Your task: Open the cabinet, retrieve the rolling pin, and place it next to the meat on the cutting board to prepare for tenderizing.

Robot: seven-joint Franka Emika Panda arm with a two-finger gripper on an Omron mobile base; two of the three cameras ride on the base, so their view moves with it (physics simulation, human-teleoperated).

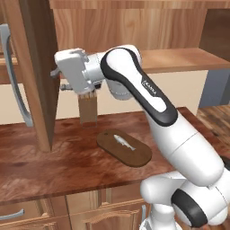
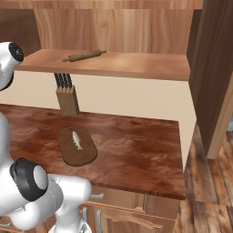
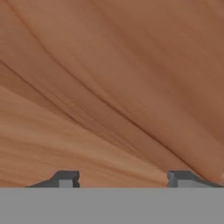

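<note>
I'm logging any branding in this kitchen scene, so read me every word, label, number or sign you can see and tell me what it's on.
Small light lettering on the black trim of the upper link of the robot arm: a short printed word, too small and blurred to read with certainty.
Cabinet, knife block, cutting board, rolling pin and counter: no text, numbers or signs on any of them.

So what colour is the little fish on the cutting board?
Silvery white fish, on the dark brown cutting board; clearest in the right base view.
</note>
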